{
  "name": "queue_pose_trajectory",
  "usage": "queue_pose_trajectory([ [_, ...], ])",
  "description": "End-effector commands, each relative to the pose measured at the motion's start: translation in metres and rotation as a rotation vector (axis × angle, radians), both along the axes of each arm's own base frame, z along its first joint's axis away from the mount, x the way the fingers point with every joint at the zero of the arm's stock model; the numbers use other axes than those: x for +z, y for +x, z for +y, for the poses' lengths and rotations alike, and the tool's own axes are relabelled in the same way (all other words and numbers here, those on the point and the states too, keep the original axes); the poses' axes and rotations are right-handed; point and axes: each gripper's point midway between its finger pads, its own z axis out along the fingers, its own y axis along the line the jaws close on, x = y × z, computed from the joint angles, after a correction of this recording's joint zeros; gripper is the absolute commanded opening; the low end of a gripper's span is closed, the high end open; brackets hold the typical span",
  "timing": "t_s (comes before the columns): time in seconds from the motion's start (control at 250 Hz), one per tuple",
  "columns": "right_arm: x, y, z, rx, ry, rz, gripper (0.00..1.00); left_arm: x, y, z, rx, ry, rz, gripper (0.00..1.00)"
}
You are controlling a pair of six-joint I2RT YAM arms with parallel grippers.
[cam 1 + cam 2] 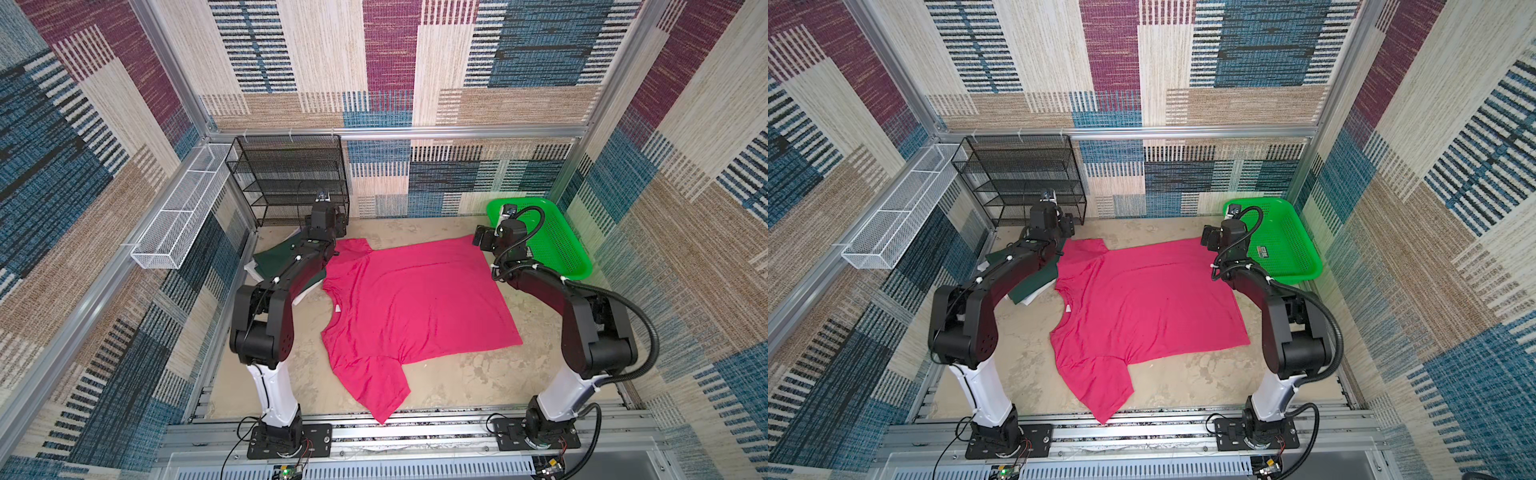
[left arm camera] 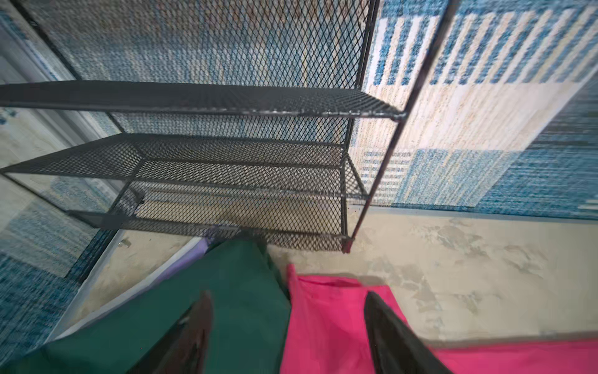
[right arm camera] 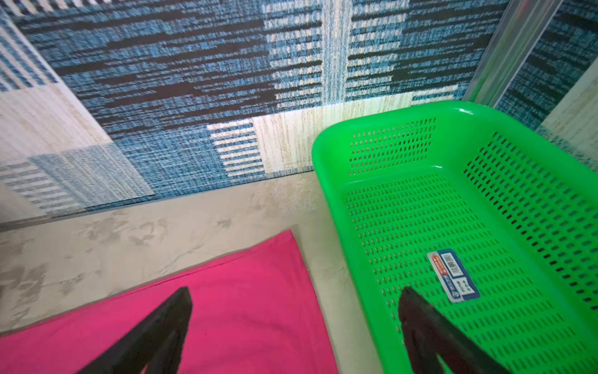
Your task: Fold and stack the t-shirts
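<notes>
A bright pink t-shirt [image 1: 415,307] [image 1: 1142,307] lies spread flat mid-table, with its neck and small white label to the left and its hem to the right. A dark green t-shirt [image 1: 270,259] [image 2: 210,307] lies at the far left on white ones [image 1: 251,270], partly under my left arm. My left gripper [image 2: 288,296] [image 1: 336,228] hovers open over the line where the green cloth meets the pink sleeve [image 2: 323,323]. My right gripper [image 3: 296,291] [image 1: 482,241] hangs open above the pink shirt's far right corner [image 3: 226,307]. Neither gripper holds anything.
A bright green perforated basket [image 1: 573,266] [image 3: 323,155] sits at the far right, close beside the pink hem. A black mesh rack [image 1: 291,178] [image 2: 226,155] stands at the back left. A white wire basket [image 1: 178,224] hangs on the left wall.
</notes>
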Motion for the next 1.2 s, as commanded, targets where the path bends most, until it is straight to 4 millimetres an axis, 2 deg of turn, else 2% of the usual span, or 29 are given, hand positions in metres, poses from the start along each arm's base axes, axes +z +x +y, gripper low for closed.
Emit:
queue_pose_trajectory([
  [0.0,-0.037,-0.042,0.017,0.065,0.101,0.196,0.99,-0.020,-0.059,-0.021,-0.080,-0.098,0.181,0.73],
  [0.136,-0.086,-0.109,0.030,0.110,0.207,0.378,0.99,-0.075,-0.162,-0.059,-0.210,-0.249,0.479,0.71],
  [0.224,-0.108,-0.141,0.041,0.147,0.258,0.468,0.99,-0.111,-0.226,-0.080,-0.254,-0.261,0.644,0.70],
  [0.288,-0.123,-0.158,0.046,0.156,0.270,0.527,0.99,-0.136,-0.264,-0.089,-0.268,-0.258,0.748,0.70],
  [0.36,-0.137,-0.171,0.050,0.161,0.289,0.563,0.99,-0.159,-0.292,-0.095,-0.269,-0.286,0.818,0.69],
  [0.456,-0.150,-0.183,0.053,0.155,0.316,0.604,0.99,-0.180,-0.311,-0.092,-0.243,-0.309,0.848,0.68],
  [0.668,-0.194,-0.213,0.040,0.013,0.356,0.750,0.99,-0.212,-0.329,-0.074,-0.143,-0.296,0.916,0.69],
  [0.84,-0.217,-0.253,0.025,-0.141,0.388,0.846,0.99,-0.229,-0.349,-0.058,-0.039,-0.305,0.972,0.70],
  [1.024,-0.213,-0.297,0.017,-0.263,0.423,0.905,0.99,-0.238,-0.384,-0.039,0.058,-0.340,1.045,0.72],
  [1.108,-0.199,-0.301,0.017,-0.299,0.473,0.866,1.00,-0.240,-0.394,-0.029,0.102,-0.348,1.057,0.73],
  [1.196,-0.186,-0.307,0.018,-0.326,0.453,0.875,1.00,-0.235,-0.397,-0.017,0.131,-0.346,1.056,0.74],
])
